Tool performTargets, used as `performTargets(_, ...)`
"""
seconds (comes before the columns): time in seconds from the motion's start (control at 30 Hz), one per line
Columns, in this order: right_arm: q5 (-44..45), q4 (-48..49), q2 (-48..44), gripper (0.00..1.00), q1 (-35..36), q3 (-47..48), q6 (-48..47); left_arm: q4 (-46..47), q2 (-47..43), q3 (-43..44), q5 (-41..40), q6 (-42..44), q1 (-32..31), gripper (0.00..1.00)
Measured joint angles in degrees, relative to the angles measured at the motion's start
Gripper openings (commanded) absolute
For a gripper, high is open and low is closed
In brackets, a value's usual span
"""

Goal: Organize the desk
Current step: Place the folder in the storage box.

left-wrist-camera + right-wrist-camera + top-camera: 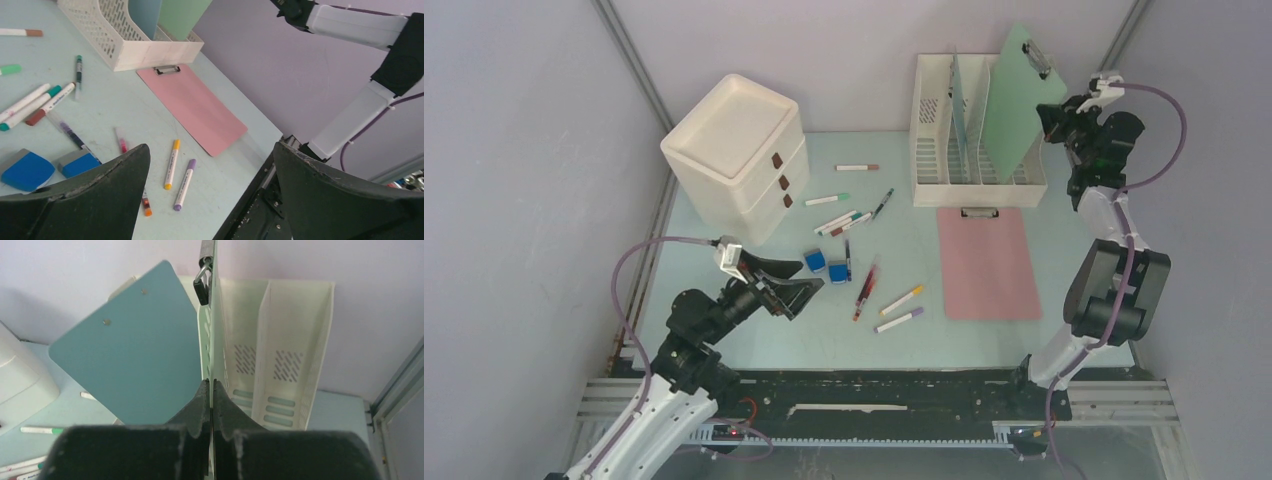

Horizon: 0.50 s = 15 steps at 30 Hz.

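Note:
The mint-green desk (904, 330) carries several scattered markers (844, 222), two blue erasers (815, 261) and a pink clipboard (987, 263) lying flat. My right gripper (1056, 118) is shut on the edge of a green clipboard (1016, 100) and holds it tilted in the cream file rack (934, 150); in the right wrist view the board (214, 315) runs edge-on between my shut fingers (202, 400). A blue clipboard (130, 350) stands in a neighbouring slot. My left gripper (796, 285) is open and empty, high above the desk left of the erasers.
A cream drawer unit (736, 155) stands at the back left. A yellow marker (172, 163) and a purple marker (184, 183) lie near the front. The black slotted rail (874, 395) runs along the front edge. Purple-grey walls close in on three sides.

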Motion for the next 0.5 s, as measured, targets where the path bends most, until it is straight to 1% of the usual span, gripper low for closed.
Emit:
performTargets(0.13, -0.4, 0.9, 1.2, 0.00, -0.3, -2.9, 0.3, 2.1, 2.7, -0.2, 2.5, -0.9, 0.0, 1.00)
performTargets(0.27, -0.8, 1.2, 2.1, 0.00, -0.3, -3.3, 0.3, 3.6, 4.6, -0.2, 4.0, -1.9, 0.0, 1.00)
performTargets(0.3, -1.0, 1.2, 2.2, 0.02, -0.3, -3.3, 0.3, 4.0, 4.9, -0.2, 4.1, -2.0, -0.2, 1.00)
performTargets(0.33, -1.2, 1.1, 2.3, 0.07, -0.3, -3.3, 0.3, 4.5, 5.2, -0.3, 4.2, -2.3, -0.4, 1.00)
performTargets(0.5, -2.3, -1.1, 2.3, 0.38, -0.3, -3.3, -0.4, 6.7, 7.0, -1.4, 3.4, -2.6, -3.6, 1.00)
